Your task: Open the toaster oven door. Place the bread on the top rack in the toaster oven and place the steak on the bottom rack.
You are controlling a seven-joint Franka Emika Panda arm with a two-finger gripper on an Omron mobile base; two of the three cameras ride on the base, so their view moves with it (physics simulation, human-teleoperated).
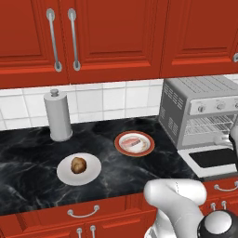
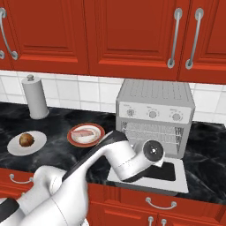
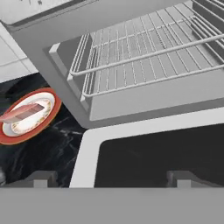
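Toaster oven door (image 3: 157, 151) is down flat, so step one looks done. Tool (image 3: 111, 177) hangs over it, jaws wide, holding nothing. Bread (image 1: 78, 165) sits on the white plate (image 1: 93, 175), steak (image 1: 132, 142) on the red-rimmed plate (image 1: 148, 149), both on the counter (image 1: 28, 153). Next: swing left, pick up the bread for the top rack (image 3: 144, 48).

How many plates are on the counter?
2: a white plate holding the bread at front left, a red-rimmed plate holding the steak beside the toaster oven.

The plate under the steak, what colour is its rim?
Red-orange rim on the steak's plate, white centre; clearest in the left base view.
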